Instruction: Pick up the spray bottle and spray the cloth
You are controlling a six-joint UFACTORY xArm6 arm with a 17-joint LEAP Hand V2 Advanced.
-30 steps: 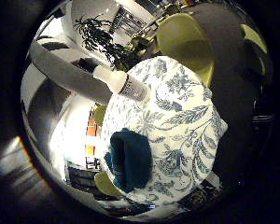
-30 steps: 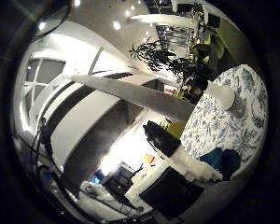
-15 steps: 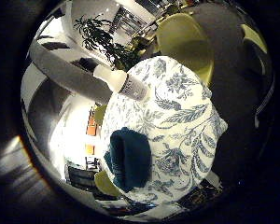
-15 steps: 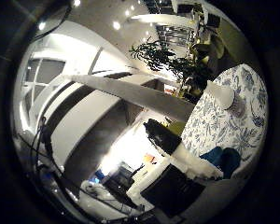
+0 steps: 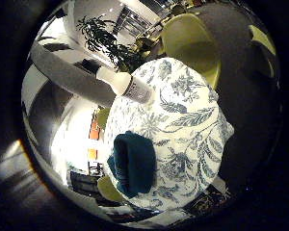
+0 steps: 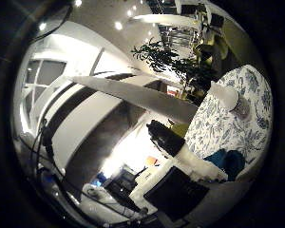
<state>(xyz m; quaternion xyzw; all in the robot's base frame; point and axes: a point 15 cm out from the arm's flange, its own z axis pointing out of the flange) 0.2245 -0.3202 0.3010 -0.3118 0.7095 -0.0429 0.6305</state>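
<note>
A white spray bottle [image 5: 125, 85] stands on a round table with a blue-and-white floral tablecloth [image 5: 188, 120], near the table's edge. A dark teal cloth [image 5: 134, 164] lies folded on the same table, a little away from the bottle. The right little finger side palm view shows both from some distance. The right thumb side palm view shows the bottle [image 6: 228, 97] and the cloth [image 6: 224, 163] small and far. My right hand [image 6: 177, 157] shows there as black and white fingers reaching out, relaxed, away from the table and holding nothing.
A yellow-green chair [image 5: 188, 43] stands at the table beyond the bottle. A leafy plant [image 5: 101, 37] stands behind the bottle. Another yellow-green seat [image 5: 108, 190] sits beside the table's edge near the cloth.
The views have shifted only slightly. The bottle and the cloth lie where they were, and the fingers keep the same pose.
</note>
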